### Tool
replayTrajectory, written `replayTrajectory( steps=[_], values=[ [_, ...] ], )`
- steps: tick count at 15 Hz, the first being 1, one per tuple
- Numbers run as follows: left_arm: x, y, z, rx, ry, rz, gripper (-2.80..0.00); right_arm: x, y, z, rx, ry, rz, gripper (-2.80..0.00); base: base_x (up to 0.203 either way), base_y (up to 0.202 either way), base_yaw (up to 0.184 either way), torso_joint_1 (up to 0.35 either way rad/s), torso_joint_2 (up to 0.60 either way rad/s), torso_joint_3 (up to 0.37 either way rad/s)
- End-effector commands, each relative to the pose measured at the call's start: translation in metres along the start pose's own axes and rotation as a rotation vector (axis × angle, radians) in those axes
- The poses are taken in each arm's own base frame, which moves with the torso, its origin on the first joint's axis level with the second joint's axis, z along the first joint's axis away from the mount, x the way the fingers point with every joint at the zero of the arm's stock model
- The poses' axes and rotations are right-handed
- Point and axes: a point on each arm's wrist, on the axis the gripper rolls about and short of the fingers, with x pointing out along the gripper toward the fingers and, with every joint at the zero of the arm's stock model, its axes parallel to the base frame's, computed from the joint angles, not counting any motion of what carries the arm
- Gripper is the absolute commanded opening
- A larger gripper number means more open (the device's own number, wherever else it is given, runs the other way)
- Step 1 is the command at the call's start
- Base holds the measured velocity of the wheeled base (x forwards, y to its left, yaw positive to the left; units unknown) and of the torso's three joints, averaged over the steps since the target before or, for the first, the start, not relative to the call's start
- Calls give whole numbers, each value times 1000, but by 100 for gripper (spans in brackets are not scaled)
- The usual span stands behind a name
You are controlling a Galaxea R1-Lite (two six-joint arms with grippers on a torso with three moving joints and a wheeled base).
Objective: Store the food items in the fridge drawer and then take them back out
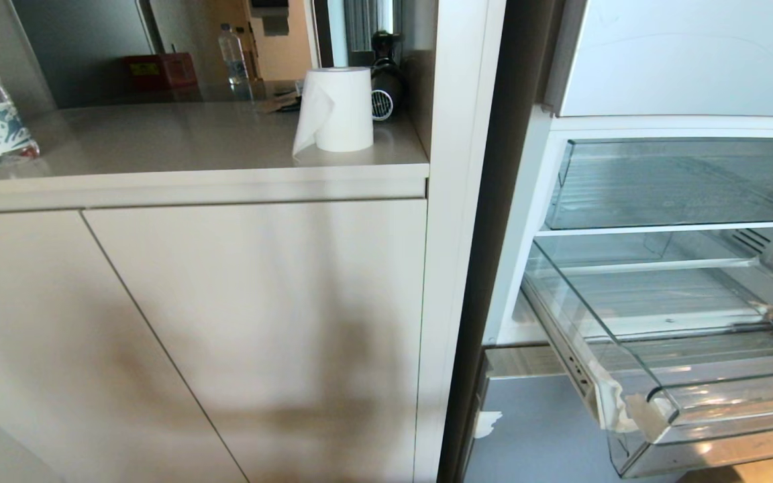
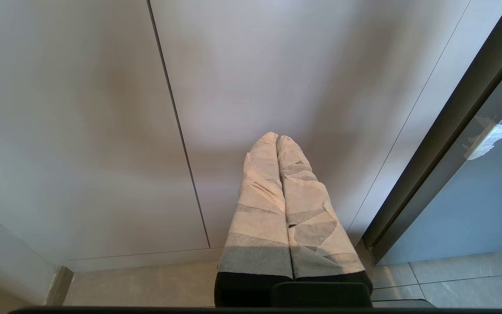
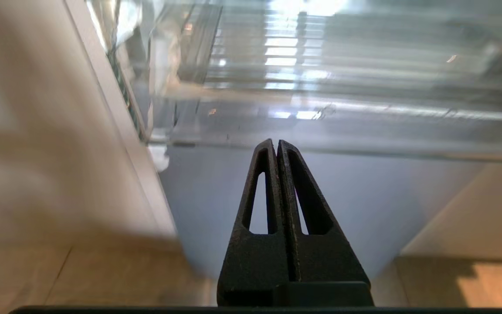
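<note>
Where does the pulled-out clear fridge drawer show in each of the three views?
Head view: the fridge drawer juts out at lower right, with nothing visible inside.
Left wrist view: not in it; only the shut left hand before the cabinet doors.
Right wrist view: its front lip crosses just beyond the shut right hand.
Shared landmark: the torn white tape on the grey panel.

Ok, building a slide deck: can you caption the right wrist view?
Right tool shut and empty, pointing at the front of the pulled-out clear fridge drawer.
</note>
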Motion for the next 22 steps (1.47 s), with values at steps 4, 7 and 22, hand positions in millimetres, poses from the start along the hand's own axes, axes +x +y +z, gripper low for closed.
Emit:
replayTrajectory(
  steps=[4, 7, 22],
  values=[
    [0, 0, 0, 0, 0, 1, -280, -6, -1, -9, -63, -47, -59, -280, 0, 0, 0, 0, 0, 0],
    [0, 0, 0, 0, 1, 1, -280, -6, -1, -10, -100, -40, -55, -280, 0, 0, 0, 0, 0, 0],
    [0, 0, 0, 0, 0, 1, -280, -6, -1, -10, -97, -40, -56, -280, -1, 2, -60, 1, 0, 1]
  ],
)
